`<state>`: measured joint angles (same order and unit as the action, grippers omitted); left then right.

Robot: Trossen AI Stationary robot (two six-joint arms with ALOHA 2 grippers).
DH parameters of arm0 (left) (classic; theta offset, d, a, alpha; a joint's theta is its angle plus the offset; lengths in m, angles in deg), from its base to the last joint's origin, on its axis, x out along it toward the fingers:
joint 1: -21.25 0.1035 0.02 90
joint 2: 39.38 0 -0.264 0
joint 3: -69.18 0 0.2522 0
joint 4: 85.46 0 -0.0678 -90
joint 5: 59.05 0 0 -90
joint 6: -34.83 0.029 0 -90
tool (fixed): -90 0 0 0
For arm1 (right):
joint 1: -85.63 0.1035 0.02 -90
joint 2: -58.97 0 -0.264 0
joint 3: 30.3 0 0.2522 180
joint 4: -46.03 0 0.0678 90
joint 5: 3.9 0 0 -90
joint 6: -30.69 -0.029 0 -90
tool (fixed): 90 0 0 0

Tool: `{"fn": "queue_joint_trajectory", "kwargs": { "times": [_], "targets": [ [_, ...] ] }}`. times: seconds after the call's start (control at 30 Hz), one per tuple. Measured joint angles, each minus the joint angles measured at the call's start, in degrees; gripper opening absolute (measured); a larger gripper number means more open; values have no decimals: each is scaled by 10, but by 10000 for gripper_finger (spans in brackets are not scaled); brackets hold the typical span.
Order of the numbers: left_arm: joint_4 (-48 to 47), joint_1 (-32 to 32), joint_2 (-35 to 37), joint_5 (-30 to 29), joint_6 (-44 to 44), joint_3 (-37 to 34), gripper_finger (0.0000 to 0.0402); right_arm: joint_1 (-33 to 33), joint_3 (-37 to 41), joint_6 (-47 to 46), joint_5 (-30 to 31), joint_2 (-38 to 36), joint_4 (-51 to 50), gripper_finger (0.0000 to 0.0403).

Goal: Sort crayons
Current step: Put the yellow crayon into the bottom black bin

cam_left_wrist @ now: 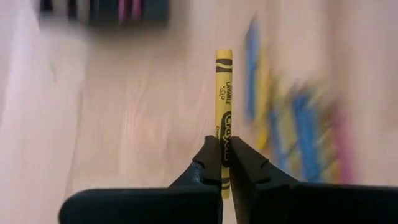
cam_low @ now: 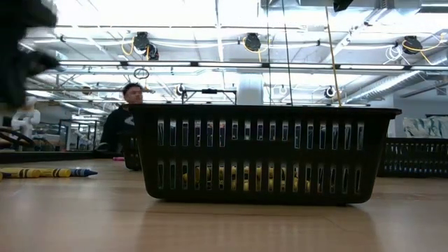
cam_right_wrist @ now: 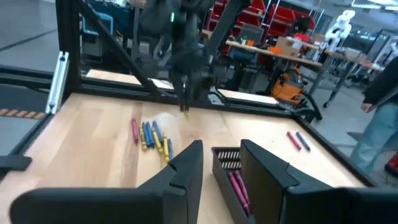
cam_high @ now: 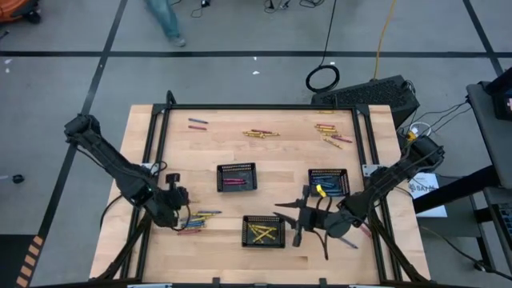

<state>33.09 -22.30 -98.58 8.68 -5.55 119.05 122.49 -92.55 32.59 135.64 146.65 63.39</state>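
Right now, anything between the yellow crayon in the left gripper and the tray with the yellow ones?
Nothing visible. The left gripper is shut on the yellow crayon over the crayon pile. Only bare table shows between it and the yellow tray. The right gripper waits on that tray's far side.

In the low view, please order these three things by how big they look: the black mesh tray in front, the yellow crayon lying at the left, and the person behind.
1. Black mesh tray, largest, though it stands nearest the camera.
2. Person, far off, so the apparent size misleads.
3. Yellow crayon, smallest.
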Motion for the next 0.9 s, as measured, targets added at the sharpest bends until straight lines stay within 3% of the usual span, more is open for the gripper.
{"fn": "queue_joint_trajectory", "kwargs": {
  "times": [0.1,0.27,0.37,0.53,0.7,0.9],
  "targets": [
    [101,0,5,-32,79,24,3,0,0,-22,-1,1,-15,93],
    [401,29,-23,-27,292,20,2,3,0,-32,0,0,-13,93],
    [545,65,-73,23,400,19,2,15,0,-22,1,-3,3,93],
    [710,166,-184,189,475,34,2,50,-16,10,35,-12,7,93],
    [695,255,-299,336,444,124,2,94,-20,32,111,-29,8,93],
    [515,288,-427,368,422,264,1,131,-20,32,181,-32,1,93]
  ]
}}
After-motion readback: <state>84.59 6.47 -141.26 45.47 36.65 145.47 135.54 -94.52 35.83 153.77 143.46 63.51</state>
